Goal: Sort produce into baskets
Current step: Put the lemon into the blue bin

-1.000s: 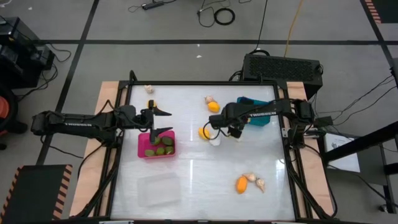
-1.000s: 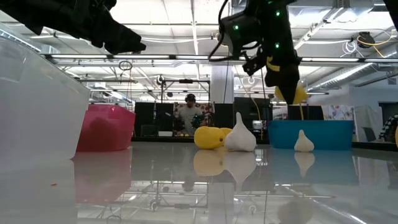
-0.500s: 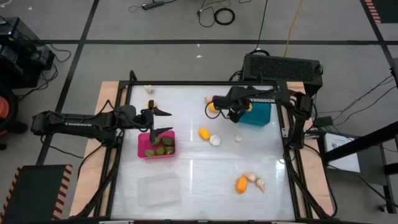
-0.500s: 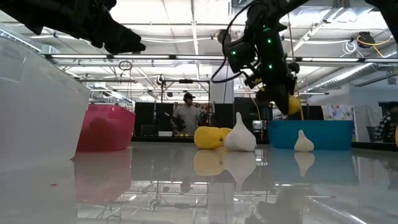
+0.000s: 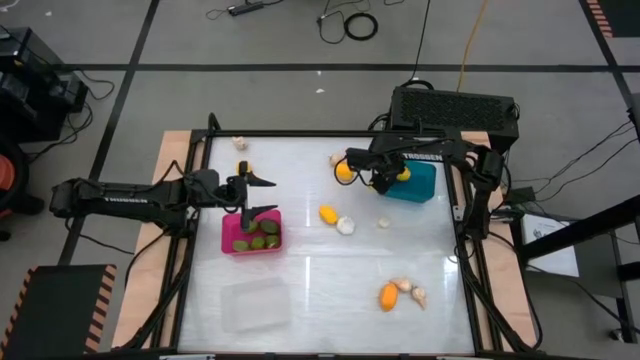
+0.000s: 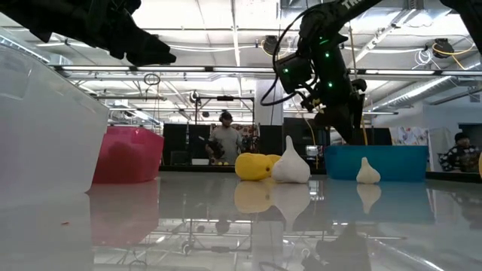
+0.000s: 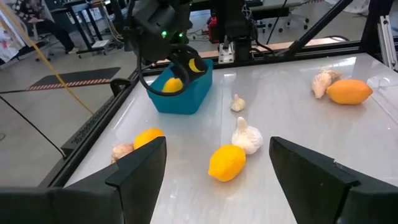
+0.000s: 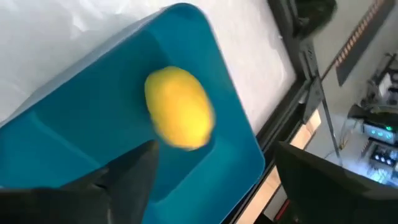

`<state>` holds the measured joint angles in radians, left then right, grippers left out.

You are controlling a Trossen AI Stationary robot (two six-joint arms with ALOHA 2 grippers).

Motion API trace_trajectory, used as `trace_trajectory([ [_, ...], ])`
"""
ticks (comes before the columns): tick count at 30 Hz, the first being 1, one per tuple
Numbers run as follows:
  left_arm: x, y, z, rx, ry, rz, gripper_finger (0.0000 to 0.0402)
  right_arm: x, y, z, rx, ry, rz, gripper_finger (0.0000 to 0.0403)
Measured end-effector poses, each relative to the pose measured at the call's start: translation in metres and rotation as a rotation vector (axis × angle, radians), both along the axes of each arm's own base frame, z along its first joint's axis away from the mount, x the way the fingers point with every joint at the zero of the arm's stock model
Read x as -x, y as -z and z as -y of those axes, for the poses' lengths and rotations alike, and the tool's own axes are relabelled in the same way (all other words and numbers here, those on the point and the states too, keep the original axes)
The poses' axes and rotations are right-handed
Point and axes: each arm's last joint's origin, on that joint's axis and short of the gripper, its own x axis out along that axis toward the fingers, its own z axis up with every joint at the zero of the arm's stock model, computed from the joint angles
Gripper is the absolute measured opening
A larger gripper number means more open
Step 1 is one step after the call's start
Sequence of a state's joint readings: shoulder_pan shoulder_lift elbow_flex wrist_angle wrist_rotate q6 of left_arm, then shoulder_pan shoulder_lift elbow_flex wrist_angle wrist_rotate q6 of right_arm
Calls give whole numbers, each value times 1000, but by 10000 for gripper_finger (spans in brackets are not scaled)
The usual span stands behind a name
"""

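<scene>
Right now the right gripper hangs over the teal bin, upper right of the high view, fingers apart, nothing clamped. A yellow fruit sits in that bin; its long axis runs diagonally across the bin's width in the right wrist view. Left gripper is spread open over the pink bin, mid-left, which holds about five green fruits. Clear bin sits lower left.

Worktop: glossy white rectangular tabletop in a black metal frame.
Behind far edge: black vented metal box at the right corner.
Floor: coiled black cable.
Background: standing person.
</scene>
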<state>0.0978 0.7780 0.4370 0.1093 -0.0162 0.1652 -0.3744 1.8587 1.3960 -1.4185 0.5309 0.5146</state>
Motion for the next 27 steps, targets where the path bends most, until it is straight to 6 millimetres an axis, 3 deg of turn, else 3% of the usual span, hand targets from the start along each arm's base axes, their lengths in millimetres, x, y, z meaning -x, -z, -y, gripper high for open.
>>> trace_trajectory([
  [7,0,0,0,-6,1,0,292,-12,-6,-12,-22,-29,71,333],
  [16,0,-1,0,-6,1,5,292,-68,-22,-35,-102,-125,572,334],
  [21,0,0,0,-1,0,4,292,-100,-23,-65,-197,-310,803,334],
  [27,0,0,0,-1,1,4,292,-119,-11,-101,-222,-459,837,334],
])
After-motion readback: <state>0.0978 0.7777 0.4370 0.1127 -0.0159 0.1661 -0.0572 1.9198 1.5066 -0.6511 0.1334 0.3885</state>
